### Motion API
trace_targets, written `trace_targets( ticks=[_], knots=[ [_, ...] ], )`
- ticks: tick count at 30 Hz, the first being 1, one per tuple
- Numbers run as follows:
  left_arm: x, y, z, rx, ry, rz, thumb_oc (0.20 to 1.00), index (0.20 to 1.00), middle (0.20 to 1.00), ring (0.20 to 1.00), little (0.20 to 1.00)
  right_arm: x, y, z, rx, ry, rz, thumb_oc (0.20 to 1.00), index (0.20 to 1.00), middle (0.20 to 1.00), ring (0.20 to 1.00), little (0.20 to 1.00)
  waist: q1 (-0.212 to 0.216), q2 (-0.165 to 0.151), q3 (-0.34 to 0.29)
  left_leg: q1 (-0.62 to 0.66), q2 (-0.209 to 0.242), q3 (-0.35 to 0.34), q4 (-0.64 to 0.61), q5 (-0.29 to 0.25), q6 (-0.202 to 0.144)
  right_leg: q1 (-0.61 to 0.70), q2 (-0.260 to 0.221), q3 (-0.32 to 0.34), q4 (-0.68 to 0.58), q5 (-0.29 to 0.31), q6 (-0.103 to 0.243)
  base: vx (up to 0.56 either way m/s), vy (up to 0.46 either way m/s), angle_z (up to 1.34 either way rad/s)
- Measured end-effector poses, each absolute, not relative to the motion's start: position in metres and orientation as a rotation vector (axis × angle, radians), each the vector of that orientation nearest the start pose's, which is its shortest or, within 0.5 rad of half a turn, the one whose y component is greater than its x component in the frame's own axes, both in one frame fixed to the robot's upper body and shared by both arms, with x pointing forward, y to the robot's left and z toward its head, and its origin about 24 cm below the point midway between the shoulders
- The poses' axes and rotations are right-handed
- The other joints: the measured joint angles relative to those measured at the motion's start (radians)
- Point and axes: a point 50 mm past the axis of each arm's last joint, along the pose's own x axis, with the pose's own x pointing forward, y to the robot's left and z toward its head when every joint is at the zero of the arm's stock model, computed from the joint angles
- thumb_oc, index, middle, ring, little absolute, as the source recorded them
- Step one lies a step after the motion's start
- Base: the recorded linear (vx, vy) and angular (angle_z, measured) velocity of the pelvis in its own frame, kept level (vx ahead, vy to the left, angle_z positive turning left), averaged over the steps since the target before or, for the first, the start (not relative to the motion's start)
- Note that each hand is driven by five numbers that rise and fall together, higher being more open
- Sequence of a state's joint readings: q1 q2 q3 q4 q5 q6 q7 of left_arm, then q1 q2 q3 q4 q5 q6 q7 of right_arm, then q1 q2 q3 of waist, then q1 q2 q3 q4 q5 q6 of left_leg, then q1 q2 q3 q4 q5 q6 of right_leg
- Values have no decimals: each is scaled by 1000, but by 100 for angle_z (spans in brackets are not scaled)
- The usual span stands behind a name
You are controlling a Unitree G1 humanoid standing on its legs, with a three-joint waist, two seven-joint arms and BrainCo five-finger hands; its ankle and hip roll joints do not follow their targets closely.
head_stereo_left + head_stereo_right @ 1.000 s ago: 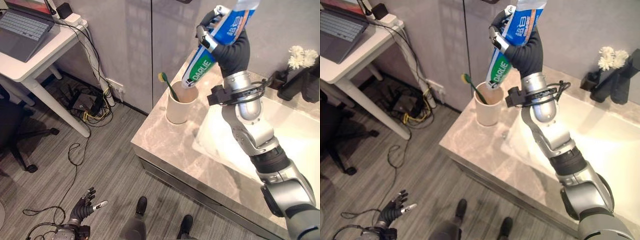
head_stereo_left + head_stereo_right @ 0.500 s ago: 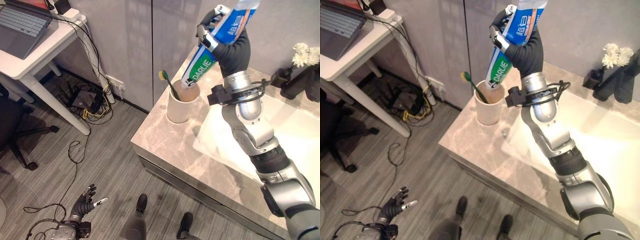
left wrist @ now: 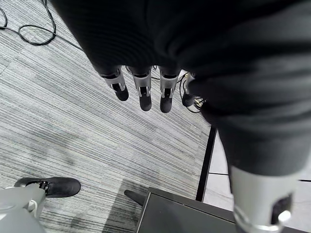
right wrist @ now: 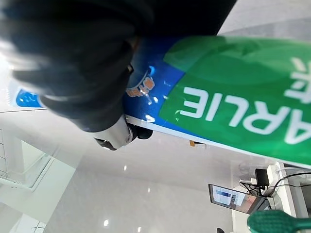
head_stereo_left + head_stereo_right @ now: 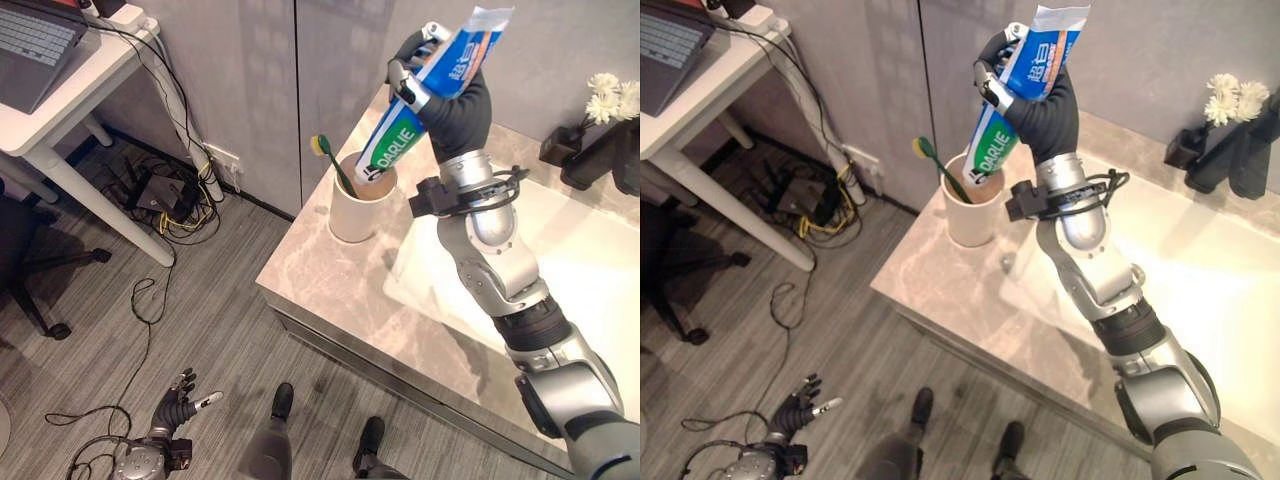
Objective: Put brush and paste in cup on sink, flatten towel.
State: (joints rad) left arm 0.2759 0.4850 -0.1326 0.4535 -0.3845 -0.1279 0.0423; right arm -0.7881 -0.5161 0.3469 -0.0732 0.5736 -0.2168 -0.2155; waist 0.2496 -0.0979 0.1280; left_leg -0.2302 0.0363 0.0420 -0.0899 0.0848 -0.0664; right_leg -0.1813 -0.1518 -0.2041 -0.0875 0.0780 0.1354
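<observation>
Right hand (image 5: 452, 95) clenched around printed green-and-blue toothpaste tube (image 5: 420, 100), lower end inside cream cup (image 5: 360, 205) beside green toothbrush (image 5: 333, 165), left hand (image 5: 176, 412) relaxed above floor (image 5: 200, 330)

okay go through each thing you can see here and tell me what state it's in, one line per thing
Toothpaste tube: held tilted in the right hand, lower end dipping into the cup.
Toothbrush: standing in the cup, leaning, green head up.
Cup: upright on the sink counter.
Right hand: shut on the toothpaste tube.
Left hand: open, low over the floor, holding nothing.
Laptop: open on the white desk.
</observation>
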Motion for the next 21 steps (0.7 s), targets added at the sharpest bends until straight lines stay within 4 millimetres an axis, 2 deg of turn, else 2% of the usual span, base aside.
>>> trace_targets(
  ticks=[8, 9, 10, 11, 21],
  knots=[
    [139, 274, -73, 144, 605, 173, 1000, 1000, 1000, 1000, 1000, 305, -107, 277, 79, -823, 384, 200, 200, 200, 200, 200, 0, -5, 3, 5, 0, 0, 0, 0, 0, 4, 0, 0, 0, 0, 0, 0, 0, 0],
    [139, 275, -73, 145, 605, 177, 1000, 1000, 1000, 1000, 1000, 305, -107, 277, 79, -823, 385, 489, 489, 489, 489, 489, 0, -8, 4, 5, 0, 1, 0, 0, 0, 5, 0, 0, 0, 0, 0, 0, 0, 0],
    [139, 275, -73, 146, 605, 177, 1000, 1000, 1000, 1000, 1000, 305, -107, 277, 79, -823, 385, 586, 586, 586, 586, 586, 0, -10, 5, 5, 0, 1, 0, 0, 0, 5, 0, 1, 0, 0, 0, 0, 0, 0],
    [139, 275, -73, 146, 605, 178, 1000, 1000, 1000, 1000, 1000, 305, -107, 277, 79, -823, 385, 1000, 1000, 1000, 1000, 1000, 0, -15, 8, 7, 1, 2, 0, 0, 0, 5, 0, 2, 0, 1, 0, 0, 0, 0],
    [140, 275, -73, 146, 604, 180, 1000, 1000, 1000, 1000, 1000, 305, -107, 277, 71, -827, 382, 1000, 1000, 1000, 1000, 1000, -1, -22, 10, 22, 2, 8, 0, 0, 0, 18, 1, 7, 0, 1, -1, -1, -1, -1]
  ],
)
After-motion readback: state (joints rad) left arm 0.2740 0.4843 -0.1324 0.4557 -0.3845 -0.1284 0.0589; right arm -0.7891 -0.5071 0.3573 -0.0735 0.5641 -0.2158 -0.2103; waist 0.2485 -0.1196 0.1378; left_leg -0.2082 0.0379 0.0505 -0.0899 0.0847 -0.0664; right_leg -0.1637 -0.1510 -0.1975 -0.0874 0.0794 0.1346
